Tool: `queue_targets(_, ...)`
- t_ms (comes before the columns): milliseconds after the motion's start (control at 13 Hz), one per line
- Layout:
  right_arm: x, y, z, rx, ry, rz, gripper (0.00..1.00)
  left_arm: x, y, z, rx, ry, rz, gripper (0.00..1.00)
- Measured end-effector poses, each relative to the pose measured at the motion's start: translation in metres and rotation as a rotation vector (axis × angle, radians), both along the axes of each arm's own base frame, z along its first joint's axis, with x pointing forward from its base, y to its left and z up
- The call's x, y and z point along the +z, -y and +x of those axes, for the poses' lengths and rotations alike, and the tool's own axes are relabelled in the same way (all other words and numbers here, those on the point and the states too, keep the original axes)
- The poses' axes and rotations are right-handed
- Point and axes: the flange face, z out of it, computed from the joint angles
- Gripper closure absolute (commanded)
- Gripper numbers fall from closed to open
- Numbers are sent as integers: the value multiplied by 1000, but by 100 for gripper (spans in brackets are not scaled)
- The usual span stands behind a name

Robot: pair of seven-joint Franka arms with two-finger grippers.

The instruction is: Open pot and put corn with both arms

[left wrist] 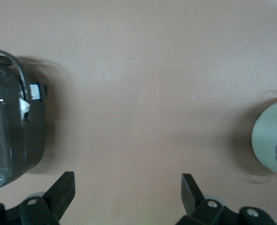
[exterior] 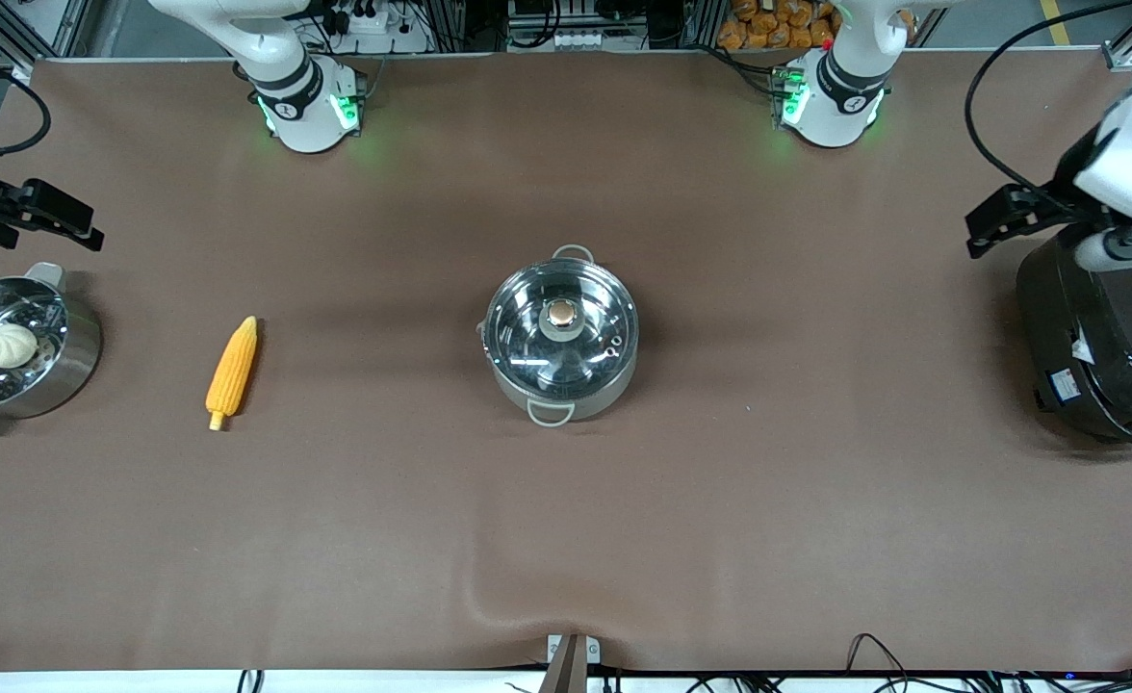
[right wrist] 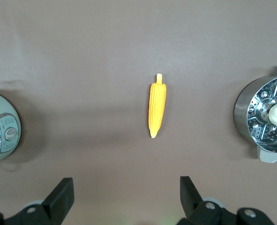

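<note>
The pot (exterior: 561, 334) stands at the middle of the table, its clear glass lid (exterior: 562, 327) with a round knob (exterior: 560, 314) on it. The corn (exterior: 232, 371) lies flat on the cloth between the pot and the right arm's end; it also shows in the right wrist view (right wrist: 157, 105). My right gripper (exterior: 65, 219) is open and empty, up in the air near the steamer pan. It shows open in its wrist view (right wrist: 126, 185). My left gripper (exterior: 994, 226) is open and empty above the rice cooker's edge, and shows open in its wrist view (left wrist: 128, 180). Part of the pot shows in each wrist view (left wrist: 269, 143) (right wrist: 0, 126).
A steel steamer pan (exterior: 75, 361) with a white bun (exterior: 8, 345) stands at the right arm's end, beside the corn. A big black rice cooker (exterior: 1105, 346) stands at the left arm's end. Brown cloth (exterior: 566, 539) covers the table.
</note>
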Motion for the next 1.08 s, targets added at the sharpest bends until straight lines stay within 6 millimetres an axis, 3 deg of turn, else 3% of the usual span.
queue_targets(154, 0, 0, 0, 0, 0, 0, 0, -14, 45, -1, 3, -16, -2, 0)
queue_targets(308, 0, 0, 0, 0, -1, 0, 0, -35, 105, -2, 49, -32, -6, 0)
queue_targets(538, -1, 0, 0, 0, -2, 0, 0, -74, 198, -5, 93, -46, -18, 0)
queue_targets(769, -8, 1, 3, -2, -14, 0, 0, -118, 271, -10, 160, -49, -37, 0)
queue_targets(923, -26, 4, 12, -10, -27, -1, 0, -149, 318, -18, 200, -45, -56, 0)
queue_targets(1077, -66, 12, 32, -24, -53, -3, 0, -180, 359, -28, 230, -39, -79, 0)
